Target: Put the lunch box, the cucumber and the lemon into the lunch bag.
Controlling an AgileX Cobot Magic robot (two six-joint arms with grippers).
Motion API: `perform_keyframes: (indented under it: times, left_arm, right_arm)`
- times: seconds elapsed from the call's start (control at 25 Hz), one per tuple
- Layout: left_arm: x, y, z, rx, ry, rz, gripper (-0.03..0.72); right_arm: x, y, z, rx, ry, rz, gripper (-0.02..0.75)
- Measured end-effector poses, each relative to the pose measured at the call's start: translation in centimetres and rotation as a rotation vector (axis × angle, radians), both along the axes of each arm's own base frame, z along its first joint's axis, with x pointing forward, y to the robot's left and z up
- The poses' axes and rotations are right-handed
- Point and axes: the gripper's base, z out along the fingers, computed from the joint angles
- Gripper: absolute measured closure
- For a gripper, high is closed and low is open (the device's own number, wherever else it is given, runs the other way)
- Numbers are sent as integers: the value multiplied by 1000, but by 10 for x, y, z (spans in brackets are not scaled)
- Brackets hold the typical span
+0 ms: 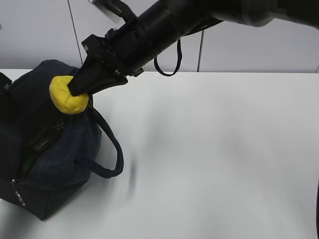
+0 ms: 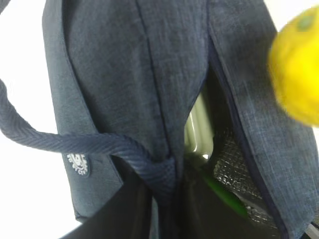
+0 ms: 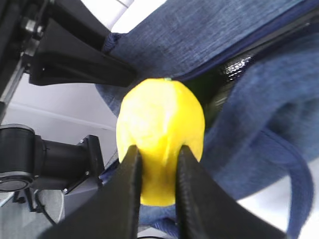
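The navy lunch bag (image 1: 55, 149) stands at the left with its top open. My right gripper (image 1: 76, 89) reaches across from the upper right. It is shut on the yellow lemon (image 1: 67, 98) and holds it just above the bag's opening; the fingers pinch the lemon (image 3: 159, 119) from both sides. My left gripper (image 2: 169, 199) is shut on the bag's rim fabric by a handle base. Inside the bag I see the lunch box's pale green lid (image 2: 198, 130) and a strip of the green cucumber (image 2: 227, 196). The lemon (image 2: 296, 69) hangs at the right of that view.
The white table (image 1: 214, 159) stretches right of the bag. One padded handle (image 1: 113, 149) loops out over the table toward the middle. A black cable loop (image 1: 167, 67) hangs under the right arm. A panelled wall stands behind.
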Motion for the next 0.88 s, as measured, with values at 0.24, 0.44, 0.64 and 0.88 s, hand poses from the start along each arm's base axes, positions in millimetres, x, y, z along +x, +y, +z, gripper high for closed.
perform_keyframes:
  times: [0.24,0.44,0.64,0.88]
  left_arm:
    - [-2,0,2,-6,6,-3,596]
    - [-2,-1,2,-18,11,-1,596]
    - [-3,-1,2,-20,12,-2,596]
    - [-5,-1,4,-21,14,-6,596]
  right_arm:
    - [-1,17,-26,-1,54,31,618]
    - [1,23,-36,-2,32,31,618]
    - [3,23,-39,-1,19,20,557]
    - [3,23,-39,-1,18,19,344]
